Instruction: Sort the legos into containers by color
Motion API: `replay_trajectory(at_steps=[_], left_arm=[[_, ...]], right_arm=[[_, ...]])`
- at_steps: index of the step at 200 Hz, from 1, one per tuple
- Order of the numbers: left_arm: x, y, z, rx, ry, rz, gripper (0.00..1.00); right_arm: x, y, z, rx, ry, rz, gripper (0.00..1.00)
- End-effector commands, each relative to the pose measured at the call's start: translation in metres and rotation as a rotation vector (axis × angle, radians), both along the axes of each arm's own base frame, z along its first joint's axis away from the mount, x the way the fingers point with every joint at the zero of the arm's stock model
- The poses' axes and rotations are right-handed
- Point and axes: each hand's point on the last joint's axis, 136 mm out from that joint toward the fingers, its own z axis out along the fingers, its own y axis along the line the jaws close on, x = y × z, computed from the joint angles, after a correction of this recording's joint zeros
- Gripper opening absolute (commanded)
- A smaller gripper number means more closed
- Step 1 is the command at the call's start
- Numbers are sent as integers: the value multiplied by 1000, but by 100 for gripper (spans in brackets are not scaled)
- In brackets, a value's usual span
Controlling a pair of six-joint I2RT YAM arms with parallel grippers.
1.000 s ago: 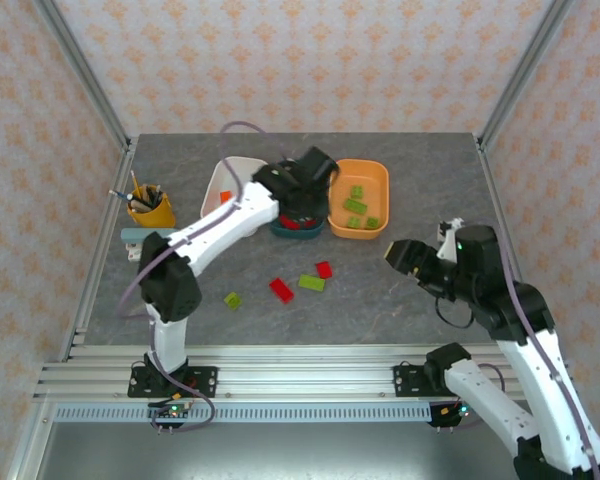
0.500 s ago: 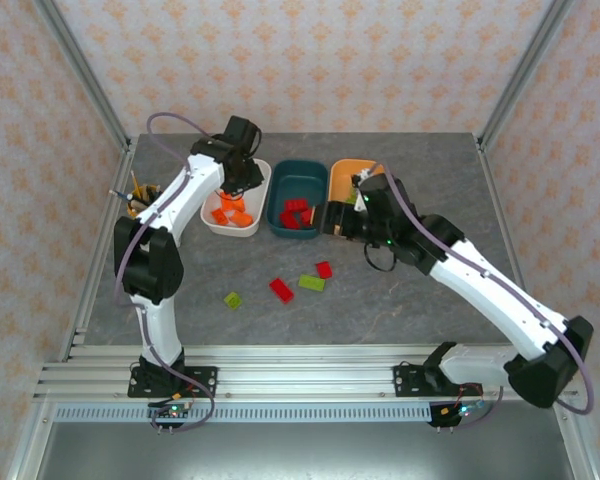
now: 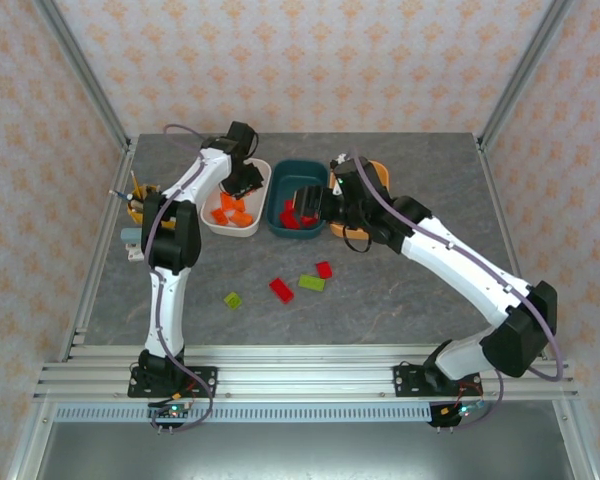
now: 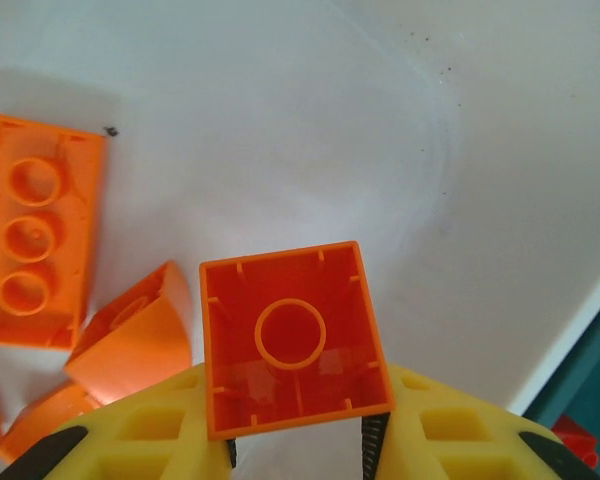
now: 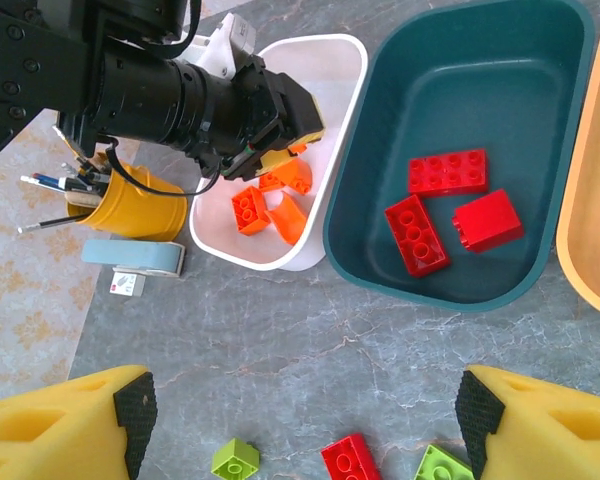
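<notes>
Lying on counter (image 3: 400,290): two red and two lime legos (image 3: 281,289), outside every tub;
Right hand (image 5: 305,415): fingers spread wide, nothing between them; at the teal tub (image 5: 460,90) holding three red bricks (image 5: 447,172);
Left hand (image 4: 295,440): clenched on a square orange brick (image 4: 295,340), over the white tub (image 4: 280,100); other orange bricks (image 4: 35,255) lie below

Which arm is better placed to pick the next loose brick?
Right: the right gripper is open, facing the loose red brick; the left gripper holds an orange brick over the white tub.
</notes>
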Motion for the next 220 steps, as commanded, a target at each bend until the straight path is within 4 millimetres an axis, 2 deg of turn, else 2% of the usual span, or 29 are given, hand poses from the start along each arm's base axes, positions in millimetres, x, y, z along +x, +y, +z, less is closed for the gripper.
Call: replay_trajectory(at_steps=[1,27,53,95,120,139,159,186,220], left_arm=[[1,0,6,-10,11,19,36],[-4,-1,5,-20,25,25,40],[-5,-1,22,-27,0,26,52],[-12,3,80,-25,-98,30,60],[-35,7,127,-10,-180,45,63],[-73,19,156,35,-217,72,65],[-127,32,164,76,-225,110,67],[-212,54,150,144,-195,169,69],[-313,91,115,174,-140,257,69]], right_arm=[[4,6,12,18,-30,4,80],[4,7,4,3,-13,10,80],[2,2,-4,-43,1,9,80],[-5,-8,-14,-119,16,30,80],[-15,-7,-23,-204,3,77,79],[-30,9,-33,-255,-18,160,78],[-52,37,-54,-311,-26,278,78],[-82,79,-84,-338,10,432,80],[-115,129,-123,-387,62,600,80]])
